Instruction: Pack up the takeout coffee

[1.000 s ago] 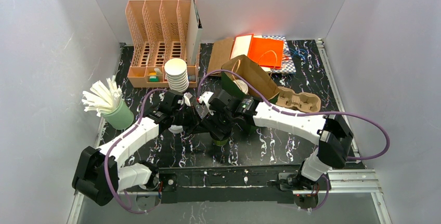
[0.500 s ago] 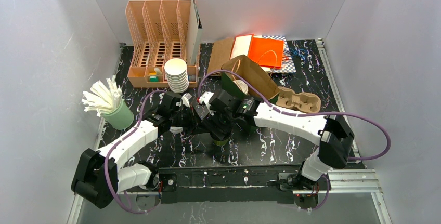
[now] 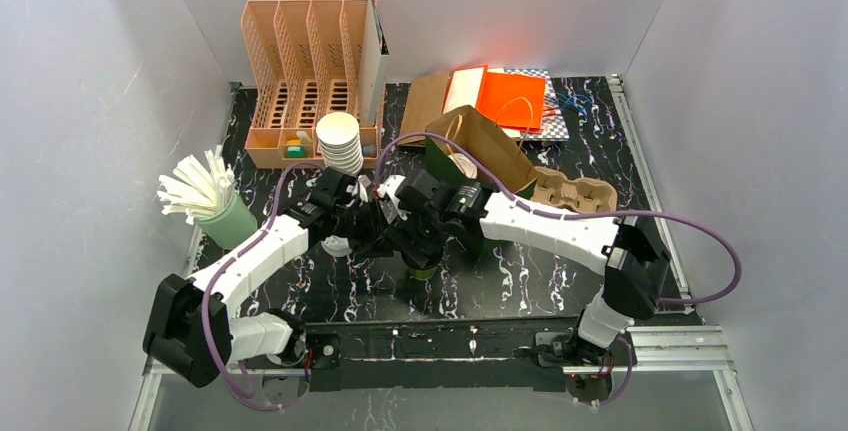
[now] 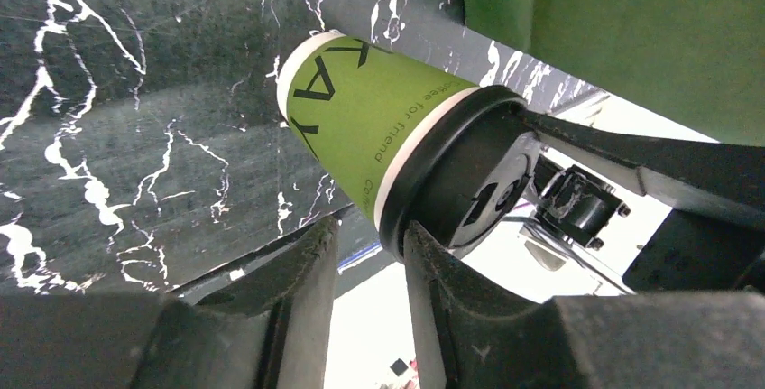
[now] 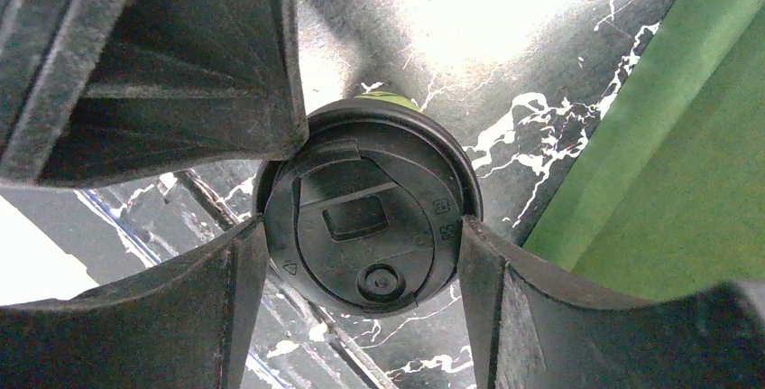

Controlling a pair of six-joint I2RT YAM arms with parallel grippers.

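- Nearest my arms, the coffee cup (image 4: 356, 114) stands around the middle of the tabletop (image 3: 300, 291). It is green paper under a black lid (image 4: 469, 181). I cannot tell whether its base rests on the surface or hangs just above it.
- My right gripper (image 5: 361, 231) sits over the cup from above, clamped on the lid's rim from two opposite sides. I judge this hold is meant to carry the cup upright so nothing spills.
- My left gripper (image 4: 365, 236) is slightly parted with nothing between its fingers. One finger (image 4: 433, 272) touches the lid's edge, which I read as steadying rather than gripping.
- That left gripper is my closest obstacle. It crowds the cup's side, so I would draw it clear before lifting.
- Just beyond the cup is the green paper bag (image 3: 495, 146), brown inside, its mouth facing up. It is most likely where the cup goes. Something pale and round shows in the opening, but I cannot tell what, and it may cost me room.
- Touching the bag on its right lies a cardboard cup tray (image 3: 575, 196).
- To the left stand a stack of white cups (image 3: 340, 146) and, well apart, a green holder of straws (image 3: 215, 206).
- Farthest back are a peach organizer (image 3: 310, 71) and flat orange bags (image 3: 510, 96), clear of my path.
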